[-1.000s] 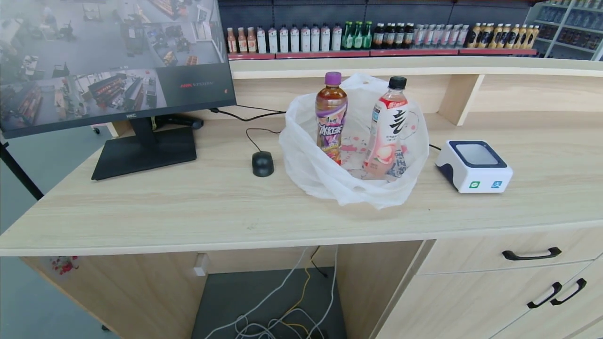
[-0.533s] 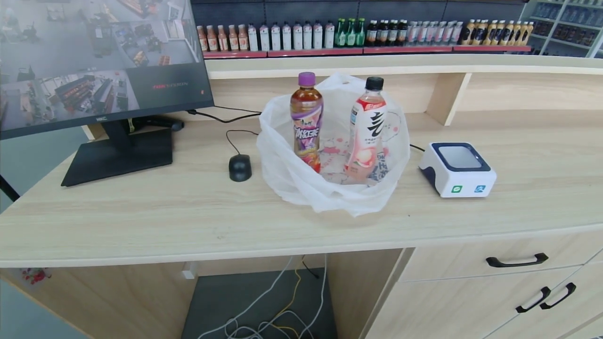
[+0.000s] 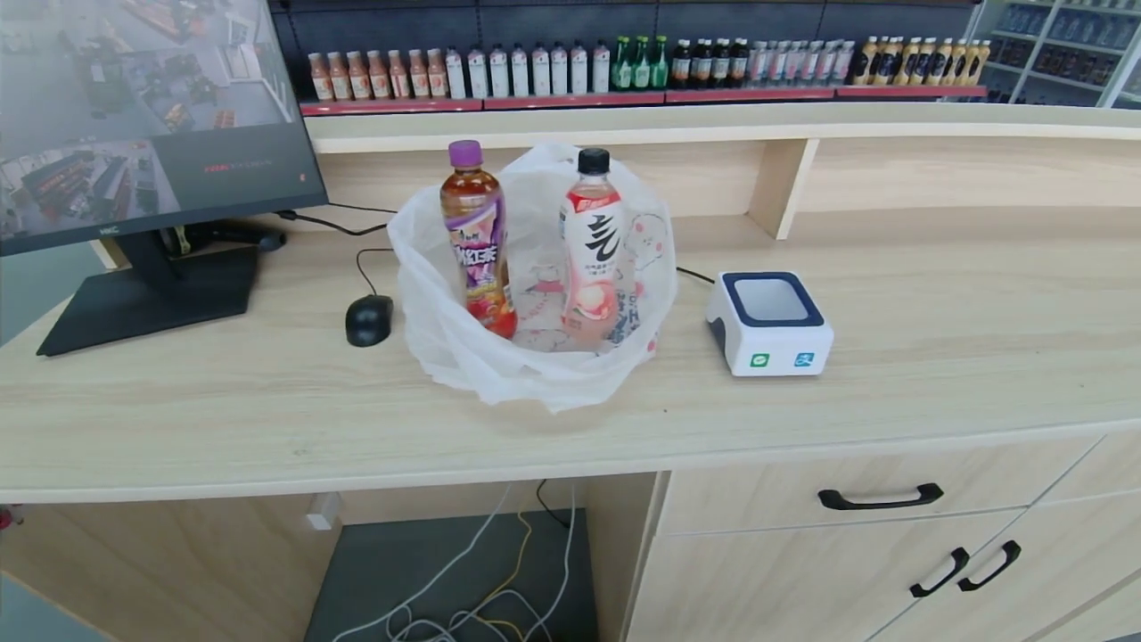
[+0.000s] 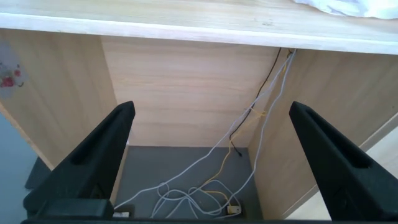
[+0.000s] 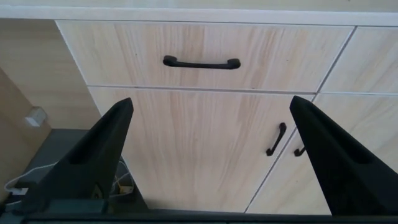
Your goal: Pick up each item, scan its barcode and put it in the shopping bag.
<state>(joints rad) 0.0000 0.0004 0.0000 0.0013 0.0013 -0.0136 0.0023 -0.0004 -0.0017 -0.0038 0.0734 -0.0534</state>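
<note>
White plastic shopping bag (image 3: 446, 330) and everything around it sit further left in the head frame than 1 s ago. That is camera shift: the spacing between the things is unchanged. The monitor (image 3: 134, 116) is now cut off at the upper left edge.

The bag is centre-left of frame on the wooden counter (image 3: 267, 401), mouth open. Two bottles stand upright inside: purple-cap tea bottle (image 3: 477, 241) on the left, black-cap pink bottle (image 3: 593, 245) on the right, apart from each other. The scanner (image 3: 771, 323) is just right of the bag and the mouse (image 3: 369, 319) just left of it.

Left gripper (image 4: 211, 109) is above counter height, in front of the counter, facing the knee recess with loose cables (image 4: 249, 155). Its fingers are spread wide, holding nothing. Right gripper (image 5: 211, 102) is also above counter height, facing the drawer handle (image 5: 201, 63), with fingers spread wide and empty.
</note>
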